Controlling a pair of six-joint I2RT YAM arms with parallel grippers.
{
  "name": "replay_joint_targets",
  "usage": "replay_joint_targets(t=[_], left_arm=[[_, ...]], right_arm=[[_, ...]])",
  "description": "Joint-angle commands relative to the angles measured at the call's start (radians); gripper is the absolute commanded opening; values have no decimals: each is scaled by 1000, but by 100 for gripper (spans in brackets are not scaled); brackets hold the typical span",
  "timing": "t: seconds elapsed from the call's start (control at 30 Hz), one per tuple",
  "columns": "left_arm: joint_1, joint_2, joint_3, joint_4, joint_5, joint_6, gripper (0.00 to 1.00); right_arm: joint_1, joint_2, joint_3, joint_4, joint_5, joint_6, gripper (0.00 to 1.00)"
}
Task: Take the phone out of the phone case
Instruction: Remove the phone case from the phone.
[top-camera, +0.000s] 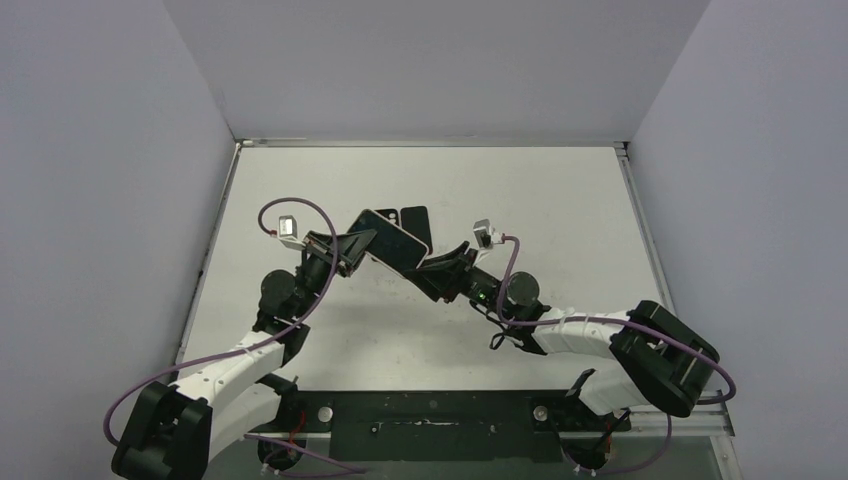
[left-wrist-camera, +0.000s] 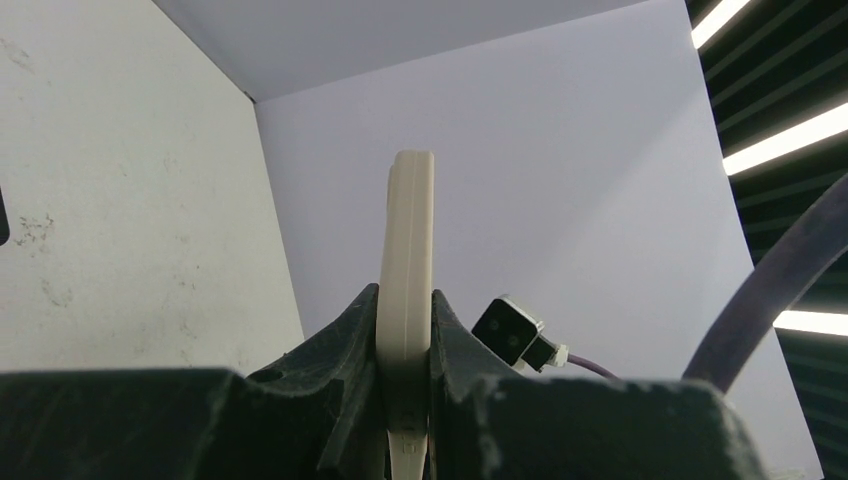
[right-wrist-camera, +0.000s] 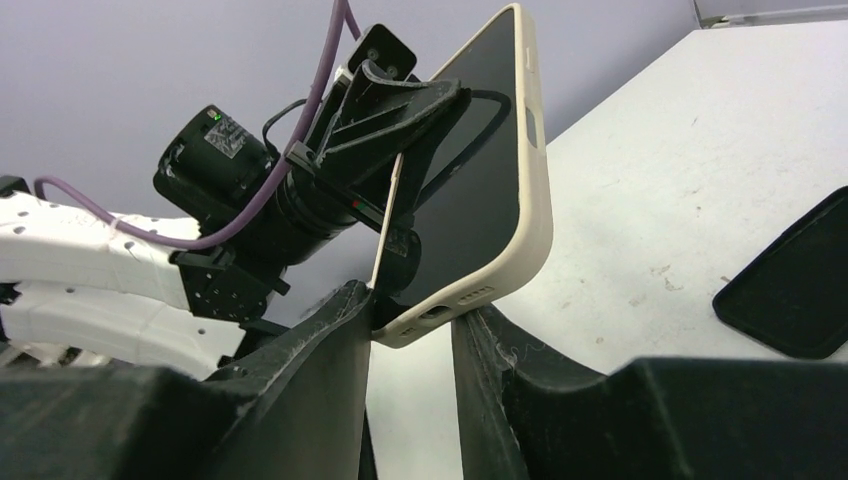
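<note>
Cream phone case (right-wrist-camera: 532, 225), the dark phone (right-wrist-camera: 478, 170) seated in it, hangs above the table (top-camera: 560, 220) between both arms. From the left wrist only its thin edge shows, pinched tight by the left gripper (left-wrist-camera: 405, 310). Around the case's bottom end sits the right gripper (right-wrist-camera: 412, 312); whether its fingers press it is unclear. Both arms reach inward, wrists raised. A black flat object (right-wrist-camera: 800, 285) is cut off at the frame edge.

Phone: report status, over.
Left end effector shut on cream case, aloft. Right end effector straddling its bottom end, grip unconfirmed. Phone not yet out. Black flat item on table, clear.
</note>
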Motion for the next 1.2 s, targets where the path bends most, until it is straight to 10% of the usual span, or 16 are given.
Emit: replay_joint_targets(t=[0.0, 1.03, 1.17], left_arm=[[15, 9, 69, -5, 93, -22, 0], [43, 74, 204, -132, 385, 31, 0], [68, 65, 237, -184, 426, 129, 0]], right_arm=[[8, -5, 60, -30, -145, -165, 11], [-32, -79, 195, -536, -235, -739, 0], [-66, -114, 162, -548, -267, -685, 21]])
